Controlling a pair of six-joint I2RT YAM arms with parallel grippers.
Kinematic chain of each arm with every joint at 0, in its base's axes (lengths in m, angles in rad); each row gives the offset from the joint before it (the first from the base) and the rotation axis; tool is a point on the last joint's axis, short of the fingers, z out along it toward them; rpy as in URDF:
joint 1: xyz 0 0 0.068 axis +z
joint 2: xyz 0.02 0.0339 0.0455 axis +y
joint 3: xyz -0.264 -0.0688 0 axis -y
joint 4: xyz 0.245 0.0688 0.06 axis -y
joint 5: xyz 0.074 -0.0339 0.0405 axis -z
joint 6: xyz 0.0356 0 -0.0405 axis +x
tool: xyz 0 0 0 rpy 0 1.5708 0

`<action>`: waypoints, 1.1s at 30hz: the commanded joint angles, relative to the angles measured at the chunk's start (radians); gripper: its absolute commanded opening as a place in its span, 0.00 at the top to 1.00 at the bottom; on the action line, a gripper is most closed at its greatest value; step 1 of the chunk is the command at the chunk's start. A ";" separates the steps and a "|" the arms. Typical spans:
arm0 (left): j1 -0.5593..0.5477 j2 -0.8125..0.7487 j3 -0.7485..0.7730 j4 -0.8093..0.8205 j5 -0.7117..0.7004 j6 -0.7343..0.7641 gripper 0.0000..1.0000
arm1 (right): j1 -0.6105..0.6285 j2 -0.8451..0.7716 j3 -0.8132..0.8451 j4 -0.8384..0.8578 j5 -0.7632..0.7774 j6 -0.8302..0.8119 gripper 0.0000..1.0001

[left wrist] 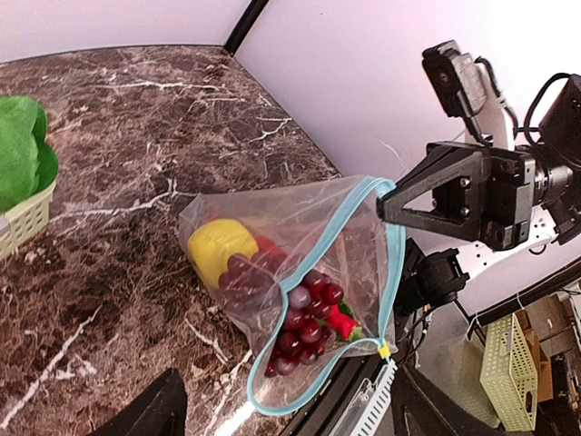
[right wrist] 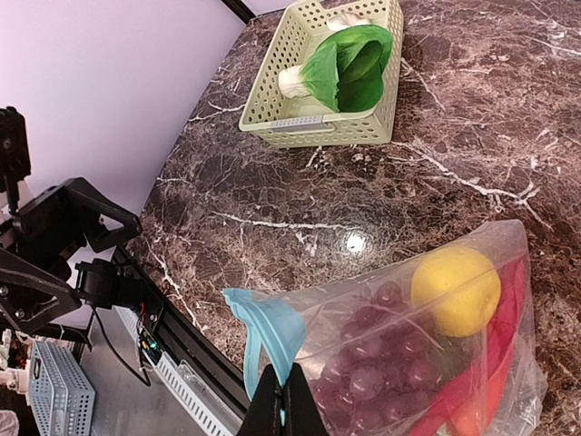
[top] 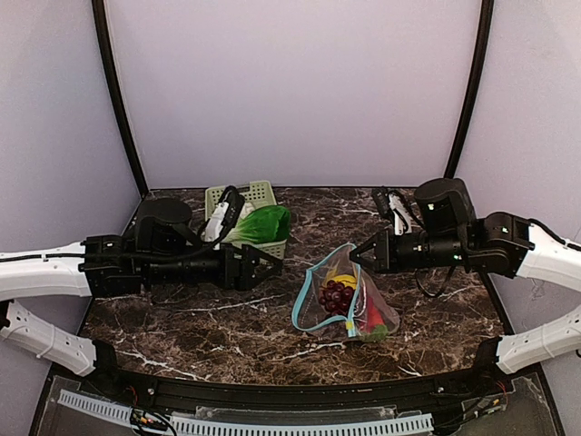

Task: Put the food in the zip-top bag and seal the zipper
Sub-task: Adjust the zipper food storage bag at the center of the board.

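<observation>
The clear zip-top bag [top: 345, 300] lies on the marble table, mouth open toward the left arm. Inside are the yellow lemon [left wrist: 218, 247], purple grapes [left wrist: 300, 313] and a red chilli [left wrist: 343, 322]. Its light blue zipper strip [left wrist: 392, 263] rims the mouth, with the yellow slider [left wrist: 384, 351] at the near end. My right gripper [top: 360, 257] is shut on the blue strip at the mouth's far corner and holds it up; this shows in the right wrist view [right wrist: 289, 401]. My left gripper [top: 275, 269] is open and empty, left of the bag, facing its mouth [left wrist: 289, 413].
The pale green slotted basket [top: 263, 193] stands at the back left, behind my left arm. It holds the green bok choy [top: 265, 223] and a white piece [right wrist: 349, 18] behind it. The black front rail [top: 272, 386] runs along the near table edge.
</observation>
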 commanded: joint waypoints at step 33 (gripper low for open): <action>-0.121 0.266 -0.200 0.379 0.051 -0.347 0.43 | -0.008 0.004 0.042 0.029 0.025 0.001 1.00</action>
